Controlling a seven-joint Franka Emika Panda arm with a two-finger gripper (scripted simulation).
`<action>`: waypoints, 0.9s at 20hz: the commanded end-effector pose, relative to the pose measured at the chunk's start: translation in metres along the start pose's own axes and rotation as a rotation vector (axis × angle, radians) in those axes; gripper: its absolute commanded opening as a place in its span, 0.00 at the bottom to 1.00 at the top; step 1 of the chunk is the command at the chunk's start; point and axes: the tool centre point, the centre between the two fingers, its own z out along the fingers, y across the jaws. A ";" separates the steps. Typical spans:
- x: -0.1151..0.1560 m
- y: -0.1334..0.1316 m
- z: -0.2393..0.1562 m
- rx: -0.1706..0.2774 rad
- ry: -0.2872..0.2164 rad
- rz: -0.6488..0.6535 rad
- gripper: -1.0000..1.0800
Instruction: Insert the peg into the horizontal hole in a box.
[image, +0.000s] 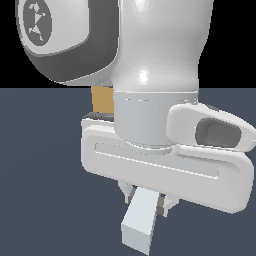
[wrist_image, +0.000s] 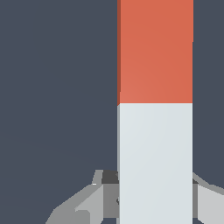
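Observation:
The peg (wrist_image: 155, 109) fills the wrist view, its far half orange-red and its near half white. My gripper (wrist_image: 153, 194) is shut on the white half, with a finger (wrist_image: 107, 192) pressed against each side. In the exterior view the white end of the peg (image: 140, 222) sticks out below the gripper (image: 147, 197) toward the camera. A small piece of the tan box (image: 102, 99) shows behind the arm, at the exterior view's left of the wrist. The hole is hidden.
The large white arm body (image: 160, 60) and the hand housing (image: 165, 167) fill most of the exterior view. A dark blue-grey floor (image: 40, 175) lies beneath everything.

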 end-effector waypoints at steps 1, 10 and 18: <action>0.046 -0.012 -0.008 -0.003 0.001 -0.106 0.00; 0.161 -0.075 -0.026 -0.003 0.001 -0.400 0.00; 0.186 -0.096 -0.030 -0.003 0.001 -0.472 0.00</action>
